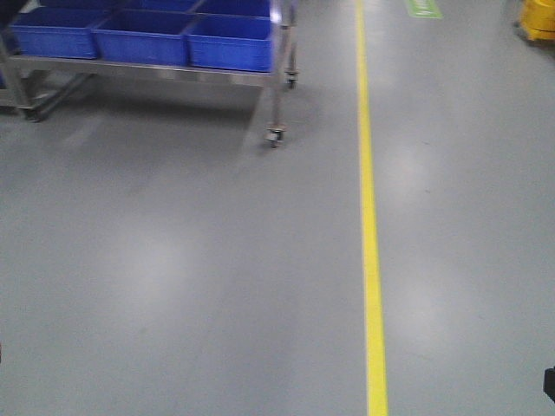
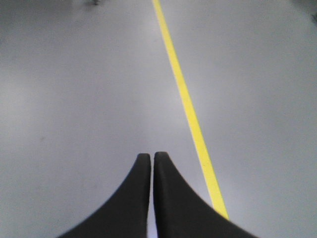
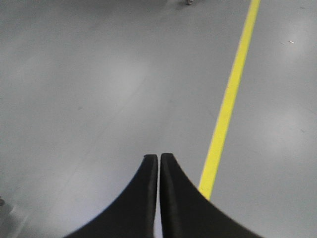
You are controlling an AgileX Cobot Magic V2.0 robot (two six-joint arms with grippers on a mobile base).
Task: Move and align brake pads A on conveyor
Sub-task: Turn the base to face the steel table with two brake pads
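The brake pads A and the conveyor are out of view in every frame. In the left wrist view my left gripper is shut, its two black fingers pressed together over bare grey floor, holding nothing. The right wrist view shows my right gripper shut the same way, empty, above the same floor. Only the right gripper shows in the front view.
A steel cart on castors carries several blue plastic bins at the upper left. A yellow floor line runs away from me right of centre. A yellow object sits at the far upper right.
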